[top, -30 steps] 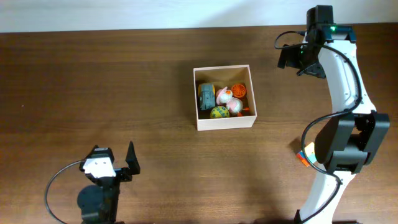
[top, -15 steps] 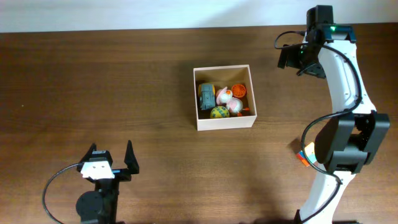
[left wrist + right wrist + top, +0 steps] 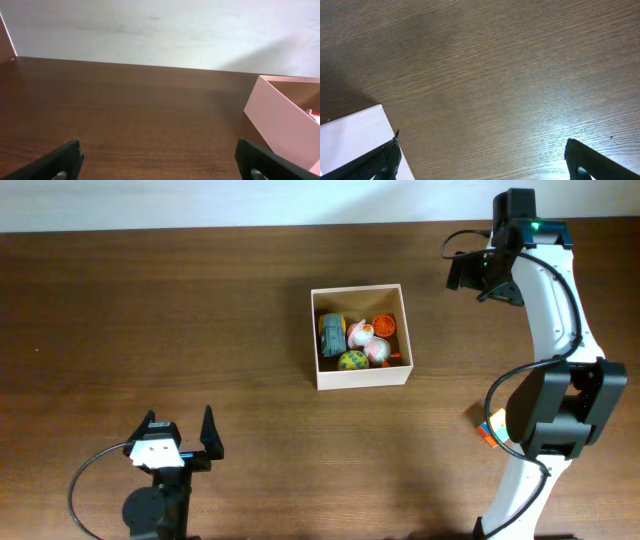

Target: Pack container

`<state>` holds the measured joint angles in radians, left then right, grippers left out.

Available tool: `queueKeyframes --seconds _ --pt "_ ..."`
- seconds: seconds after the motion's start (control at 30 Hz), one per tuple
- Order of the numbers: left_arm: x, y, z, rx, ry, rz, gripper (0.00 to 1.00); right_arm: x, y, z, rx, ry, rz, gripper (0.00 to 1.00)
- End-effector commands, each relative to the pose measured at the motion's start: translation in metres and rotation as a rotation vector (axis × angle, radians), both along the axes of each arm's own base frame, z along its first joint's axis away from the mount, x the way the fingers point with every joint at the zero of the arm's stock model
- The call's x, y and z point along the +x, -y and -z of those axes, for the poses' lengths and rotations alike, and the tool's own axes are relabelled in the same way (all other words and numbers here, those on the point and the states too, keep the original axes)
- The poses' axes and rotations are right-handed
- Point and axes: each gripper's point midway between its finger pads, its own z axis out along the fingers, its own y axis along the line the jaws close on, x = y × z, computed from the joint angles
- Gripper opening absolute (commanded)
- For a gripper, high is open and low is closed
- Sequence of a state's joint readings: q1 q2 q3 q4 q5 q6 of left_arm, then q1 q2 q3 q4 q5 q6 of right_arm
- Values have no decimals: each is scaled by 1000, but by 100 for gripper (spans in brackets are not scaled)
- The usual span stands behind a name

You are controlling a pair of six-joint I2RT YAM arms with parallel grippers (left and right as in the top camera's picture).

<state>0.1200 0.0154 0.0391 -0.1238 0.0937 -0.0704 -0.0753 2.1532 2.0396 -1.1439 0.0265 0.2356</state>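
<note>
Wooden table (image 3: 150, 310), probably a pale wall (image 3: 160, 25).

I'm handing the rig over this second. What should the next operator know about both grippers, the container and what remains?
Left gripper: open, empty, near its own base, well away from the container.
Right gripper: open, empty, over bare table off the container's far right corner.
Done: several small toys lie inside the container.
Left: a small colourful object lies on the table by the right arm's base, partly hidden. It probably still needs packing.
</note>
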Motion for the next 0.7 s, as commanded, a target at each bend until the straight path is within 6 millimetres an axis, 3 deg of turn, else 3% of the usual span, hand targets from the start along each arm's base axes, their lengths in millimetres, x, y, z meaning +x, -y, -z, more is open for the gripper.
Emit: queueKeyframes --seconds 0.0,0.43,0.57,0.67 --pt "0 0 1 20 4 0 99 0 1 0 -8 -2 10 99" --pt "0 0 1 20 4 0 99 -2 0 1 -8 -9 9 99" --pt "0 0 1 20 4 0 99 -9 -8 3 35 -38 -4 99" --pt "0 0 1 20 4 0 99 -16 -16 -14 47 -23 -19 99"
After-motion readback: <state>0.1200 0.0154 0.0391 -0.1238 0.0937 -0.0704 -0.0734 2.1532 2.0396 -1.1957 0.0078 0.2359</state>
